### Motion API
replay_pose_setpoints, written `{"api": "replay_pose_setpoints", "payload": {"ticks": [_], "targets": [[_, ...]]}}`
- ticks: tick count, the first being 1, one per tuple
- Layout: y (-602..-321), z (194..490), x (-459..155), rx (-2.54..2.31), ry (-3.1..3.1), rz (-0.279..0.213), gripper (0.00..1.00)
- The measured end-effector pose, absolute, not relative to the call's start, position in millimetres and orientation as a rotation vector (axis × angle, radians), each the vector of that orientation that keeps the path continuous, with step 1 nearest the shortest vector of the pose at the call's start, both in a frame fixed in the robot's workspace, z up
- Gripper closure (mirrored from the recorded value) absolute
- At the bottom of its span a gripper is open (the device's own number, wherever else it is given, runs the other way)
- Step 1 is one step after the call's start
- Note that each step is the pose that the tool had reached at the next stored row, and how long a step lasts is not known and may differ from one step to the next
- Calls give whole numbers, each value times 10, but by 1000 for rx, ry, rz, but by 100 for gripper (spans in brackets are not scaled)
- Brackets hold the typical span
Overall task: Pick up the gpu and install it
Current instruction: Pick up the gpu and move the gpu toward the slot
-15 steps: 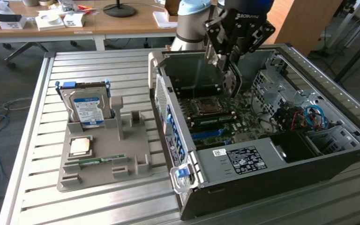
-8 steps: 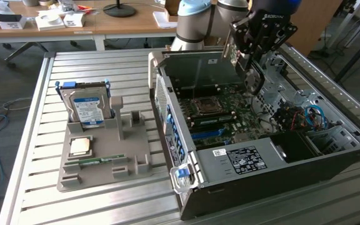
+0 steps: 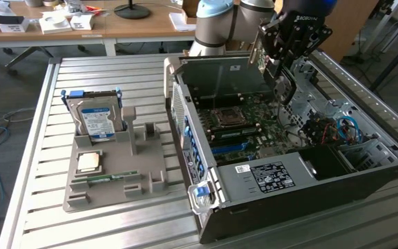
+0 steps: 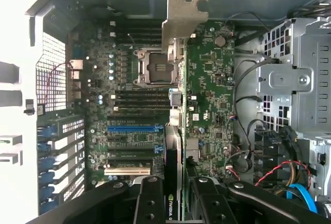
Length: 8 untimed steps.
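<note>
Right now the gripper hangs over the open computer case, which lies on its side on a slatted metal table. Its fingers are closed partway onto the gpu, one on each face of the card.

Seen from the wrist, the gpu stands on edge above the motherboard, so only its thin rim shows. Its long axis runs from the fingers toward the case wall beyond the CPU socket. The metal bracket is at that far end. That line runs crosswise to the blue expansion slot and the slots beside it, and the card sits in none of them. In the exterior view, the card shows as a dark slab under the gripper, above the far half of the case.

Toward the exterior view's left, well apart from the case, a grey parts tray holds a hard drive standing upright and a green memory stick lying flat.
</note>
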State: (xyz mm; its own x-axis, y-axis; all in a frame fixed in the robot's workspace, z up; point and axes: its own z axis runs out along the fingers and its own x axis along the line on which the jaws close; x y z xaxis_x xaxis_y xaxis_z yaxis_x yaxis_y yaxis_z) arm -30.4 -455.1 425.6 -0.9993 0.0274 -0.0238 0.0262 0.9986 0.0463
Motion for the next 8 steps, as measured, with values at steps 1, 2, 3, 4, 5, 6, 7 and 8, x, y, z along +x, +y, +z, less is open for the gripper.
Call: {"api": "replay_pose_setpoints", "payload": {"ticks": [1, 2, 3, 4, 5, 6, 7, 8], "targets": [[-4551, 4256, -289, 42, 3116, 72, 74], [-4552, 4257, -280, 42, 3116, 72, 74], [-4552, 4257, -279, 42, 3116, 72, 74], [-4552, 4257, -279, 42, 3116, 71, 74], [-4552, 4256, -279, 42, 3116, 72, 74], [-4552, 4256, -279, 42, 3116, 72, 74], [-4551, 4249, -279, 42, 3116, 72, 74], [-4551, 4243, -278, 42, 3116, 72, 74]]}}
